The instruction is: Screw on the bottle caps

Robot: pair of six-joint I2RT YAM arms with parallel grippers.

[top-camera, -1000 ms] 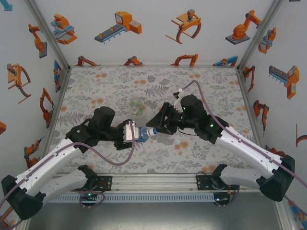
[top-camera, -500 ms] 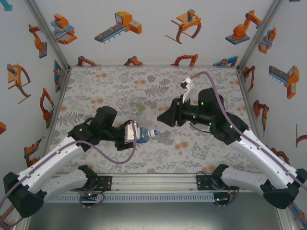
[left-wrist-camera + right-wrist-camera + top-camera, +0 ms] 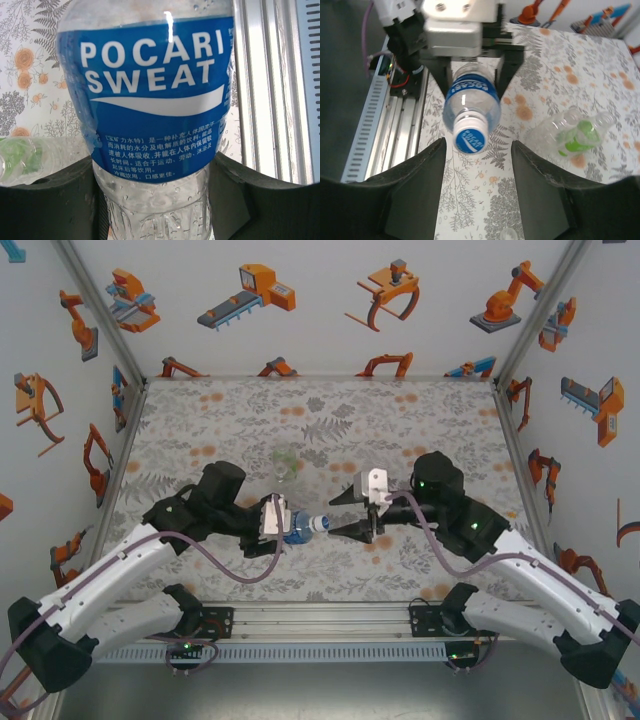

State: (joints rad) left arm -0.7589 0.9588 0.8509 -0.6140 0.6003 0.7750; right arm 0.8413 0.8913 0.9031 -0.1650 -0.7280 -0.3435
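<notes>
The left gripper (image 3: 288, 528) clamps the clear, blue-labelled bottle (image 3: 150, 100), its white, blue-printed cap (image 3: 470, 137) pointing to 3 o'clock at the right gripper (image 3: 477, 150), spread wide and empty.

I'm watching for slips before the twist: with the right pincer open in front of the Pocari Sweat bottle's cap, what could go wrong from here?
1. The left pincer clamps the Pocari Sweat bottle only around its clear lower part, so twisting the cap might spin or slip the bottle in that grip.
2. The cap sits slightly off-centre ahead of the open right pincer, so closing could nudge the bottle sideways.
</notes>
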